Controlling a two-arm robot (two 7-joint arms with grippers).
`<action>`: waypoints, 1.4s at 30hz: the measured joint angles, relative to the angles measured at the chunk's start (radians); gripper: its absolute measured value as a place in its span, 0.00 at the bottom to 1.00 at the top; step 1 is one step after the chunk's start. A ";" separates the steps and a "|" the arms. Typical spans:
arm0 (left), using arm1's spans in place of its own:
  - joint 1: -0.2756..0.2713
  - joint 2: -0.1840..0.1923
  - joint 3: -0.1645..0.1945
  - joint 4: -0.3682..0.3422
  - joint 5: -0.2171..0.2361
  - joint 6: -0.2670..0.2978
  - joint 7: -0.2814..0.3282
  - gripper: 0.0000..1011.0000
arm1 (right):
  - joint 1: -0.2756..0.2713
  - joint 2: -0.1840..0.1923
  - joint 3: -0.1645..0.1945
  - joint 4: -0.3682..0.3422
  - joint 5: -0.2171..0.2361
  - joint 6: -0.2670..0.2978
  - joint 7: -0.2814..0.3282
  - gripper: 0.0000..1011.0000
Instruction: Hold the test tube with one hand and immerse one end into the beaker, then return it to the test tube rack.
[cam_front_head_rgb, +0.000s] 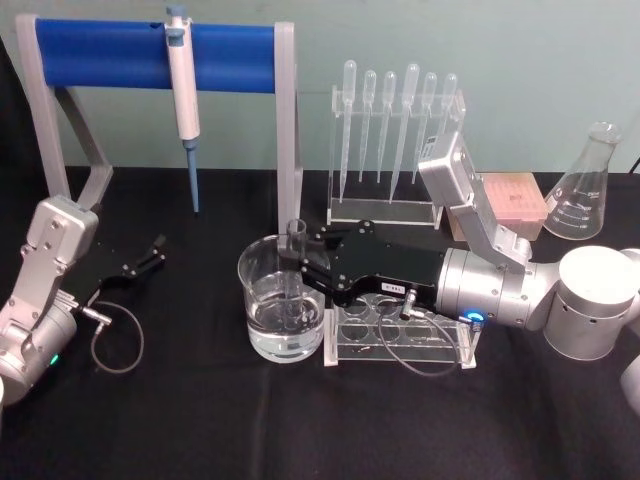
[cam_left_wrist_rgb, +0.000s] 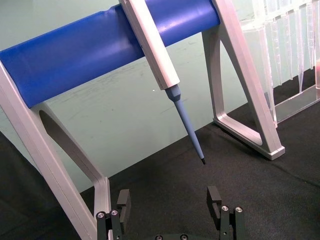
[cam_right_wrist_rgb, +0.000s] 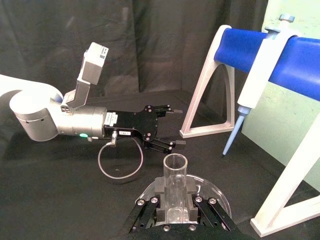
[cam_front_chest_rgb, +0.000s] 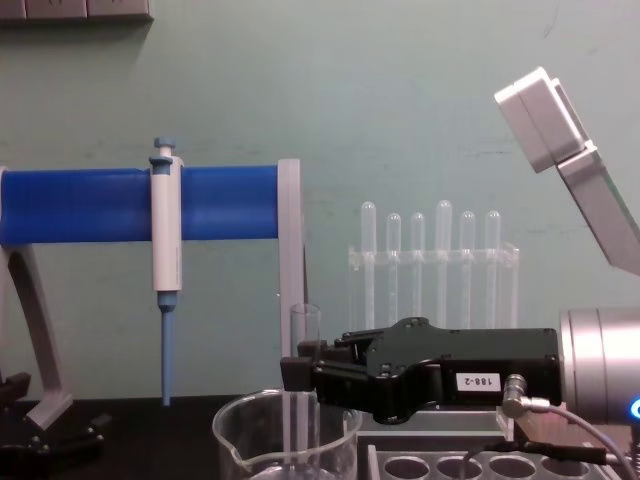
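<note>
Now one right claw (cam_front_head_rgb: 300, 262) clamped on one test tube (cam_front_head_rgb: 295, 275), upright in one beaker (cam_front_head_rgb: 281, 305), left claw (cam_front_head_rgb: 155, 250) apart.

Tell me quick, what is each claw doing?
Left claw: open, holding nothing, parked at the table's left.
Right claw: closed on the test tube, upright with its bottom end inside the beaker.

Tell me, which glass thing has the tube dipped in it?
The wide beaker with water, in front; the right gripper holds the test tube in it. The cone-shaped flask stands apart.
</note>
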 joint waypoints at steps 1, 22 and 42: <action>0.000 0.000 0.000 0.000 0.000 0.000 0.000 0.99 | 0.000 0.000 0.000 0.000 0.000 0.000 0.000 0.24; 0.000 0.000 0.000 0.000 0.000 0.000 0.000 0.99 | 0.000 -0.001 0.000 0.000 0.000 0.000 0.000 0.24; 0.000 0.000 0.000 0.000 0.000 0.000 0.000 0.99 | 0.020 0.056 0.075 -0.132 0.090 0.029 0.024 0.24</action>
